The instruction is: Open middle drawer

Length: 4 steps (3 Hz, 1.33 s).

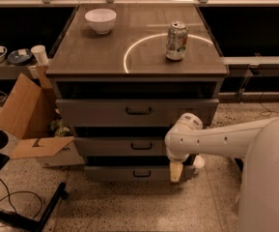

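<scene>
The grey three-drawer cabinet stands at centre. The middle drawer has a low flat front with a small dark handle at its centre, and it sits slightly out from the body. My white arm reaches in from the right. My gripper hangs low in front of the right end of the bottom drawer. It is to the right of and below the middle drawer's handle, not on it. The taller top drawer is above.
A white bowl and a soda can stand on the cabinet top. An open cardboard box lies against the cabinet's left side. A black stand base and cables are on the floor at the lower left.
</scene>
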{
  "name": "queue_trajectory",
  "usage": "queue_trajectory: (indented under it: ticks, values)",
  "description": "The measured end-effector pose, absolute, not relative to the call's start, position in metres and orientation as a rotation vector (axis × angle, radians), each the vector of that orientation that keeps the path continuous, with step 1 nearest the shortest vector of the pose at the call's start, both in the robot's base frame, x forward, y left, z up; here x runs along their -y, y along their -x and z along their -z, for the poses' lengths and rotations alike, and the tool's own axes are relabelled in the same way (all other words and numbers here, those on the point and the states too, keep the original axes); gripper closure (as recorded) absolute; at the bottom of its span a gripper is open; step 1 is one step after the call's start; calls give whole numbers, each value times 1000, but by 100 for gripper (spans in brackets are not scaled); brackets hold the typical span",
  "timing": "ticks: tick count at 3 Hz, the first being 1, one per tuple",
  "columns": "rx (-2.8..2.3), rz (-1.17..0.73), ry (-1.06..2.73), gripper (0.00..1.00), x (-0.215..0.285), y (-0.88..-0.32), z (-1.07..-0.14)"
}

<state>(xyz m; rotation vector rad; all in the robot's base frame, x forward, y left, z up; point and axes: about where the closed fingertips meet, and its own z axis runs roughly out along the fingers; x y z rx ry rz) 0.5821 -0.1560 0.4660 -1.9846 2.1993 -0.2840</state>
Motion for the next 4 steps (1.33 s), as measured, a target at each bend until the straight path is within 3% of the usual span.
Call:
queue_trajectory:
  ticks: [2,4]
  values:
    - [-2167,246,1977,0,149,-625,-432]
    - [-2183,191,1956,39,138,-648,-408]
